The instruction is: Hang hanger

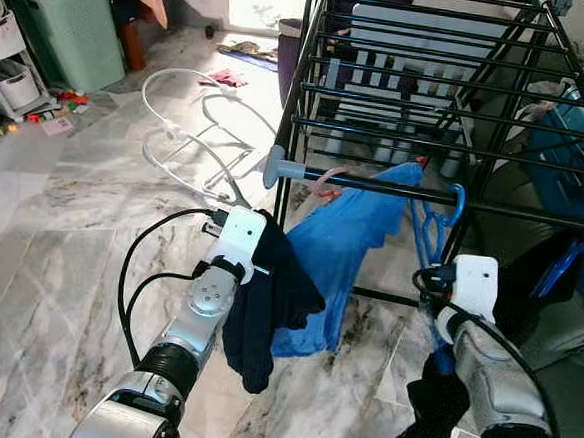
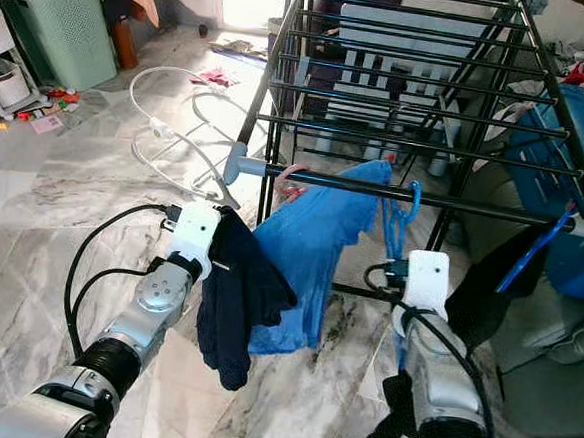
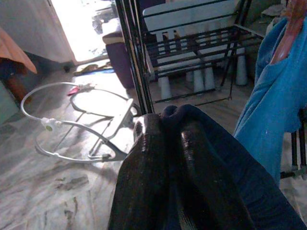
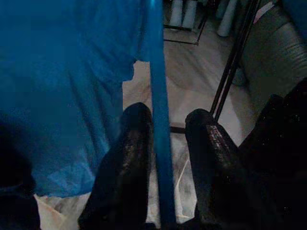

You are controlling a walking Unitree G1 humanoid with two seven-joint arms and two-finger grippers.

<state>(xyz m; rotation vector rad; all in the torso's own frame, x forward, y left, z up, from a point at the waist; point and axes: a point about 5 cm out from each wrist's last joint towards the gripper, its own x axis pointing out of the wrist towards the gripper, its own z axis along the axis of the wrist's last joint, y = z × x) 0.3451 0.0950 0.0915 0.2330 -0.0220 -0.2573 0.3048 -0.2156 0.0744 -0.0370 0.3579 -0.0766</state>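
Hanger: the blue hanger (image 1: 434, 227) is hooking over the front rail of the black drying rack (image 1: 449, 120), near the rail's middle, its hook riding on the bar and its body dangling below.
Right gripper: the right gripper (image 4: 165, 167) is reaching up from below the rail, and its two black fingers (image 4: 129, 158) are sitting on either side of the hanger's thin blue bar, closing in on it with a sliver of gap showing on one side.
Left gripper: the left gripper (image 3: 165, 158) is hovering just in front of the rack's front left corner, fingers pressed together and pinching a dark navy garment (image 1: 266, 297) that is draping down over the wrist.
Blue shirt: a blue shirt (image 1: 345, 248) is hanging from the same front rail, between the two grippers, beside the hanger, with a pink hook (image 1: 324, 184) showing at its top.
Floor: marble floor (image 1: 60, 243) is spreading under everything, and a white wire frame (image 1: 193, 132) is lying on it well left of the rack.
Background: a green bin (image 1: 75, 28) is standing at the far left.
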